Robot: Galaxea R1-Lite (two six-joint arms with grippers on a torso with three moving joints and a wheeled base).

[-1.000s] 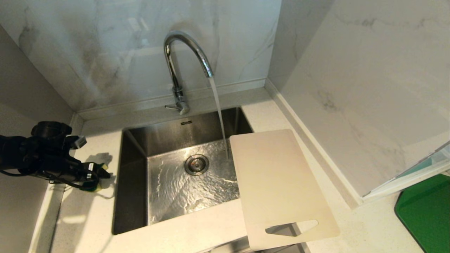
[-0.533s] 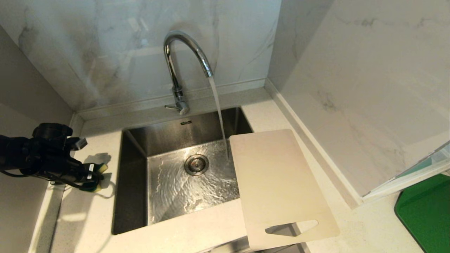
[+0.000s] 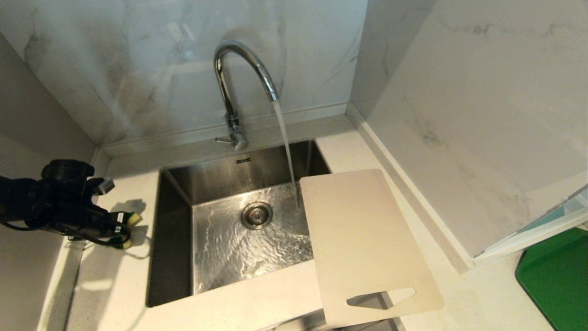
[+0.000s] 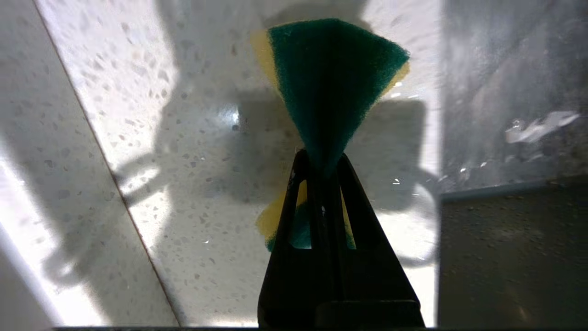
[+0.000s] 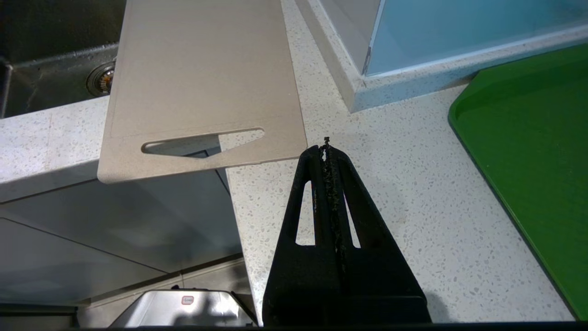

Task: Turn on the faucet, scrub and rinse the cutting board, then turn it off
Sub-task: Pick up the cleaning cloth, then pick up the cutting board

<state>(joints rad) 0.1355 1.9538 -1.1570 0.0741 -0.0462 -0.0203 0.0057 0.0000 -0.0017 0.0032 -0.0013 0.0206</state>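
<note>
Marble walls, water pouring from the faucet (image 3: 239, 78) into the sink (image 3: 174, 239). Left gripper (image 4: 321, 158) pinches the sponge (image 4: 330, 78) thin at the counter's left; it could slip mid-scrub. Cutting board (image 3: 363, 243) overhangs the counter edge, might tip. Right gripper (image 5: 326, 147) clenched, empty.

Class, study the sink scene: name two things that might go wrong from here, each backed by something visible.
1. The cutting board overhangs the counter's front edge at its handle end; scrubbing pressure there might tip it off.
2. The left hand pinches the sponge only at its squeezed middle, so it might twist or slip out while scrubbing.
</note>
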